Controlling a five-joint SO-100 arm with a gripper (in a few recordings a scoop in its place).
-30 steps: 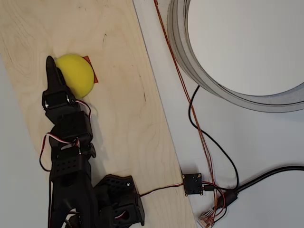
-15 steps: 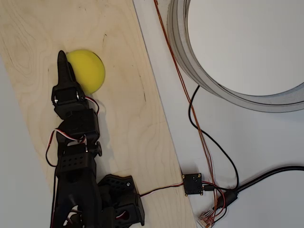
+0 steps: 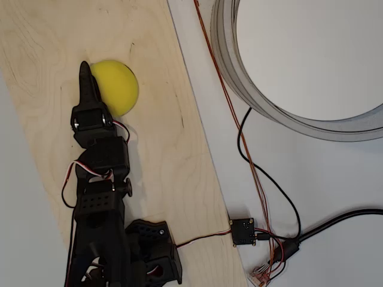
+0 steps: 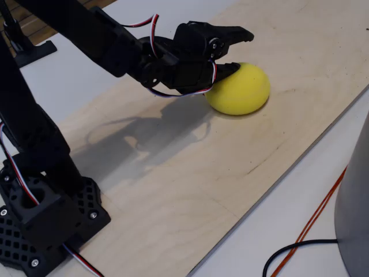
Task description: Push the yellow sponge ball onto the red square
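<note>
The yellow sponge ball (image 3: 118, 87) lies on the pale wooden board (image 3: 155, 155), and in the fixed view the ball (image 4: 241, 90) sits near the board's far end. My black gripper (image 3: 86, 73) rests against the ball's left side. In the fixed view the gripper (image 4: 241, 52) has its jaws a little apart with nothing between them, and the lower fingertip (image 4: 230, 68) touches the ball's top left. The red square is hidden, no red showing around the ball.
The board's right edge (image 3: 200, 149) runs diagonally beside a white table. A large grey ring (image 3: 230, 66) stands at the upper right. Orange and black cables (image 3: 251, 173) and a small black board (image 3: 244, 231) lie to the right. The arm's base (image 4: 46, 225) stands on the board's near end.
My gripper swung to the right and rolled the ball with it. The red corner that showed at the ball's right edge is now covered by the ball.
</note>
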